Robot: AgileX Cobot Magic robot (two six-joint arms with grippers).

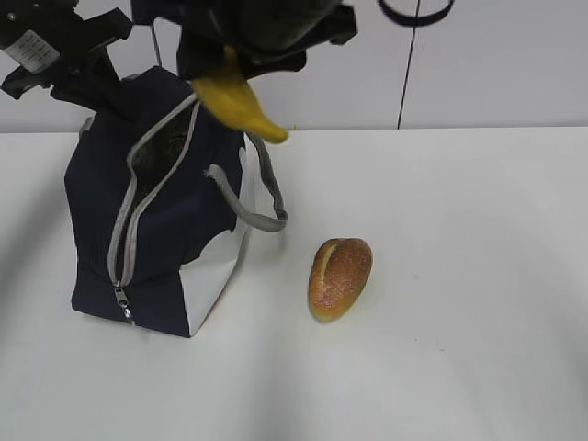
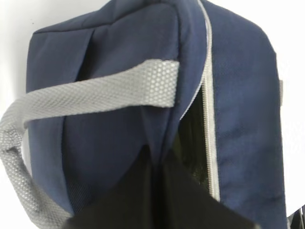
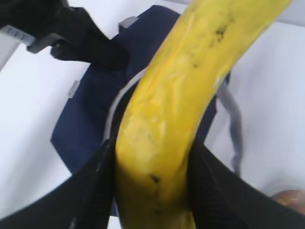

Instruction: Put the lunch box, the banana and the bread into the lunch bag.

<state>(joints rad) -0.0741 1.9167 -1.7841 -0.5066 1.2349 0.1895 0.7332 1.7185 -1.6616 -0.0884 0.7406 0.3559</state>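
The navy lunch bag (image 1: 101,211) stands at the left of the table with its top zipper (image 1: 152,175) open. My left gripper (image 1: 108,99) is shut on the bag's fabric edge beside the opening (image 2: 162,157). Above the opening, my right gripper (image 1: 228,66) holds the yellow banana (image 1: 237,101), whose tip points down to the right. In the right wrist view the banana (image 3: 176,119) sits between both fingers (image 3: 90,191), with the lunch bag (image 3: 90,114) below. The bread (image 1: 340,276) lies on the table right of the bag. The lunch box is out of view.
A grey webbing handle (image 1: 253,207) hangs off the bag's right side toward the bread, and another handle (image 2: 95,93) crosses the left wrist view. The white table (image 1: 478,276) spreads to the right, with a wall behind.
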